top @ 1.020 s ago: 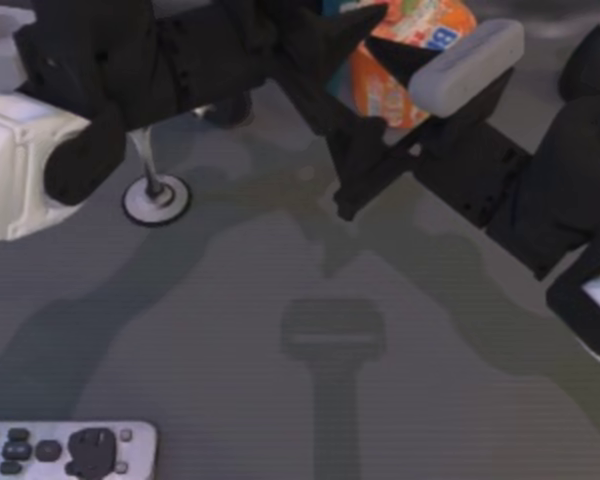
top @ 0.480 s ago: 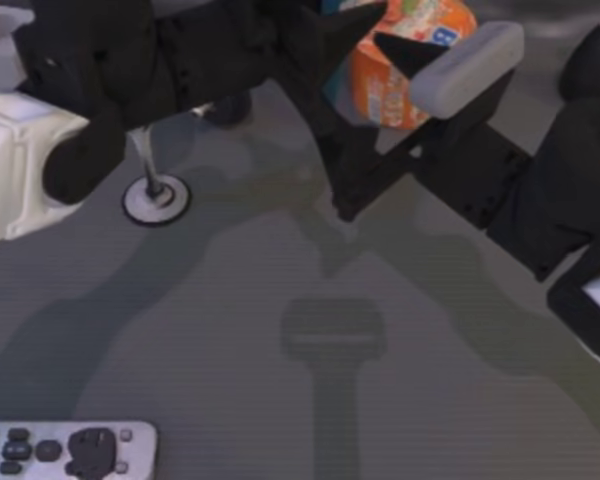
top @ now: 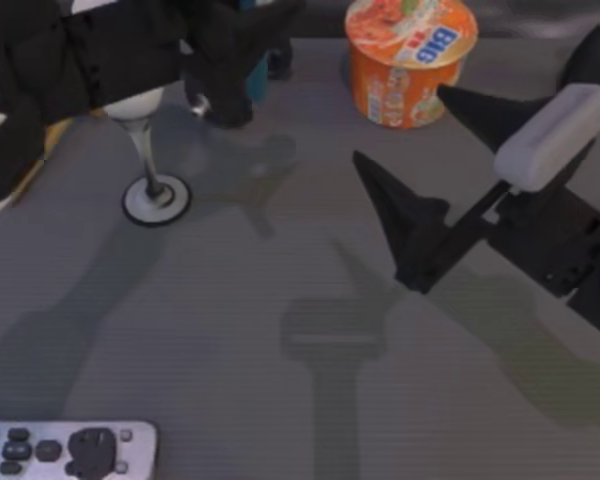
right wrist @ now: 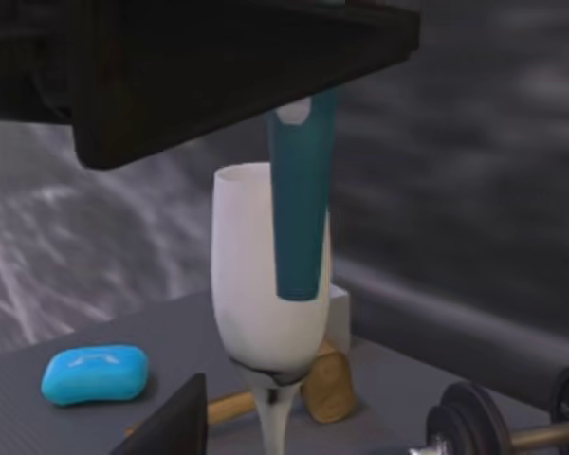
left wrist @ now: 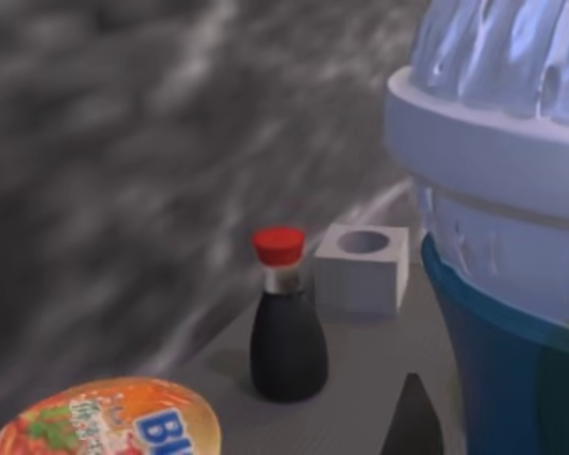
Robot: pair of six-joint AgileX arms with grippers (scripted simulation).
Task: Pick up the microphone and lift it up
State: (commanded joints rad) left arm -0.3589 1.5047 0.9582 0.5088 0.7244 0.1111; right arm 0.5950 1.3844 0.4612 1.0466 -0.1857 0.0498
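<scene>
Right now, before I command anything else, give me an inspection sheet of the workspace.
Surface: grey table, arm shadows across it.
Job's things: teal-handled toy microphone, hanging off the table, seen in front of the glass in the right wrist view.
Clutter: white wine glass; orange noodle cup; grey remote control; red-capped dark sauce bottle; grey block with a round hole; blue soap bar; golden mallet; black dumbbell.
Hands: left hand shut on the microphone, upper left; right hand open, holding nothing, at the right beside the noodle cup.
Cables: nothing seen.
Surroundings: dark mottled backdrop beyond the table.
</scene>
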